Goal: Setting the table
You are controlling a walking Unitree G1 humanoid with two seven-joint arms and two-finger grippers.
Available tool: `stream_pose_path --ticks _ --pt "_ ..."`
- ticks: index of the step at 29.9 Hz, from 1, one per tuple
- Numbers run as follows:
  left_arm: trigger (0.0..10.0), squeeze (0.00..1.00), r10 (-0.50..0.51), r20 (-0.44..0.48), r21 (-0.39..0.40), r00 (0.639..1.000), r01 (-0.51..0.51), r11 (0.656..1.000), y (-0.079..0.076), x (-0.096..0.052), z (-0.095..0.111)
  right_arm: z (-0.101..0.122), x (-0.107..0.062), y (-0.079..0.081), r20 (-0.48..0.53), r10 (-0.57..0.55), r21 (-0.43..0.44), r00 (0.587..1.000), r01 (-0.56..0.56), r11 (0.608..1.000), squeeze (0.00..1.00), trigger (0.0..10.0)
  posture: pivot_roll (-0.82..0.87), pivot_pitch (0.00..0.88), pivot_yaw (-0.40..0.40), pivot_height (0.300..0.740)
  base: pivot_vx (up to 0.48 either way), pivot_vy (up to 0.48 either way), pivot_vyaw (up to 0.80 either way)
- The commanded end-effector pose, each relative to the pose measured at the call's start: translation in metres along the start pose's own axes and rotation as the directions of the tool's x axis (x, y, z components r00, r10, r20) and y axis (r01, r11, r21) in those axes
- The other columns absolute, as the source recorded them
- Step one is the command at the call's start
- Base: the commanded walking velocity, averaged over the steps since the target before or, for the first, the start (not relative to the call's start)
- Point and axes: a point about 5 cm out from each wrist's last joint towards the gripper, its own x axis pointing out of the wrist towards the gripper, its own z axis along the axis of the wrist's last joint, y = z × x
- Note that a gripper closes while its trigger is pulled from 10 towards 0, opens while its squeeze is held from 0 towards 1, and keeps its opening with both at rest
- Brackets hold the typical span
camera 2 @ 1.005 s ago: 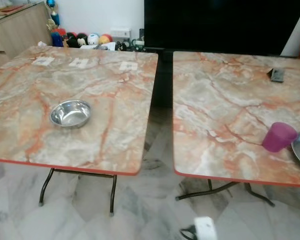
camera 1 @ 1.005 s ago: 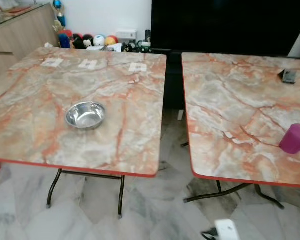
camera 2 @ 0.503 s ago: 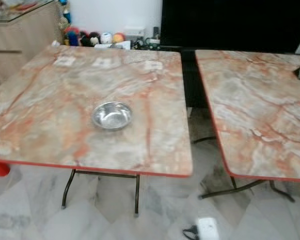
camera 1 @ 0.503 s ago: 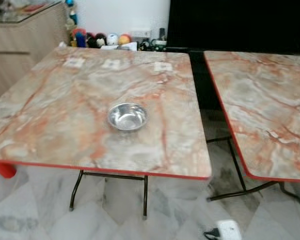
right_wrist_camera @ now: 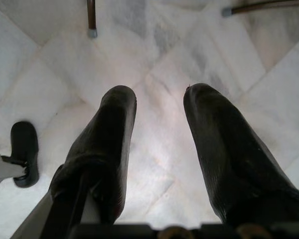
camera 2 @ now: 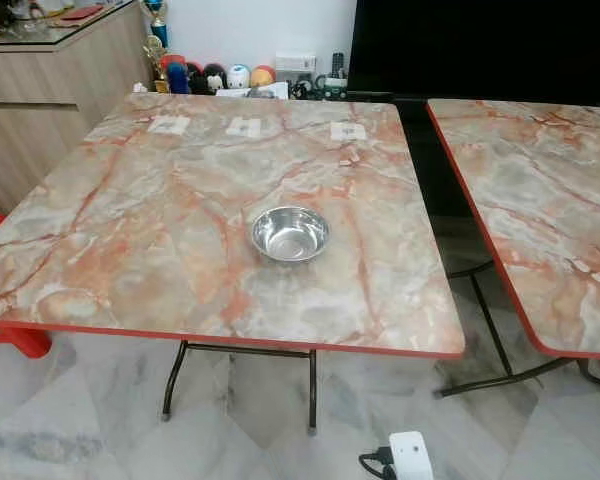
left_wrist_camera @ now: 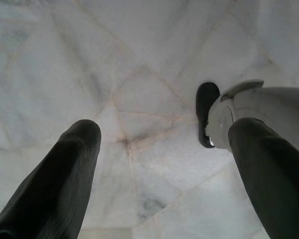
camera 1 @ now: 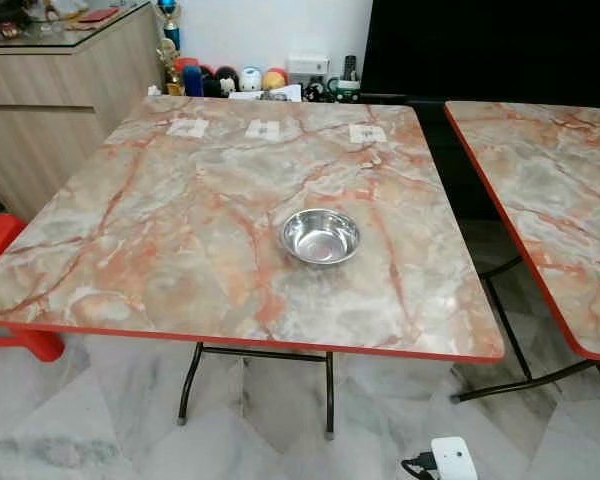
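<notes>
The bowl [camera 1: 321,236] sits alone, near the middle of the table. Both hands, left [left_wrist_camera: 159,164] and right [right_wrist_camera: 159,144], hang released and empty over the floor [right_wrist_camera: 35,59].

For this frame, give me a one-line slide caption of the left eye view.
Steel bowl alone on a marble-patterned folding table, second table alongside.

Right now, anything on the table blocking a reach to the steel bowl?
Nothing visible. The steel bowl sits alone mid-table; three paper labels lie far behind it. Both tools hang open over the floor, left and right.
</notes>
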Motion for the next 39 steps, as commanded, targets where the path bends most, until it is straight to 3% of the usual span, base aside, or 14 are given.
stream_pose_path --ticks 1,9,39 --pt "10.0 0.0 0.001 -0.024 -0.007 1.0 -0.001 1.0 -0.0009 -0.0012 -0.0071 -0.0061 -0.0013 -0.0026 -0.019 -0.006 0.004 1.0 0.006 1.0 0.0 10.0 0.03 0.069 0.002 0.74 0.0 0.0 0.0" --pt "10.0 0.0 -0.001 -0.022 -0.004 1.0 0.001 1.0 -0.0002 -0.001 -0.0056 -0.0067 -0.0015 -0.0024 -0.019 -0.005 0.005 1.0 0.005 1.0 0.0 10.0 0.03 0.065 0.003 0.74 0.0 0.378 0.0" --pt "10.0 0.0 -0.026 -0.001 0.028 1.0 0.026 0.999 -0.0089 0.0015 0.0018 -0.0054 -0.0014 -0.0029 -0.007 -0.018 0.016 1.0 0.018 1.0 0.0 10.0 0.03 0.075 0.001 0.74 0.0 0.0 0.0"
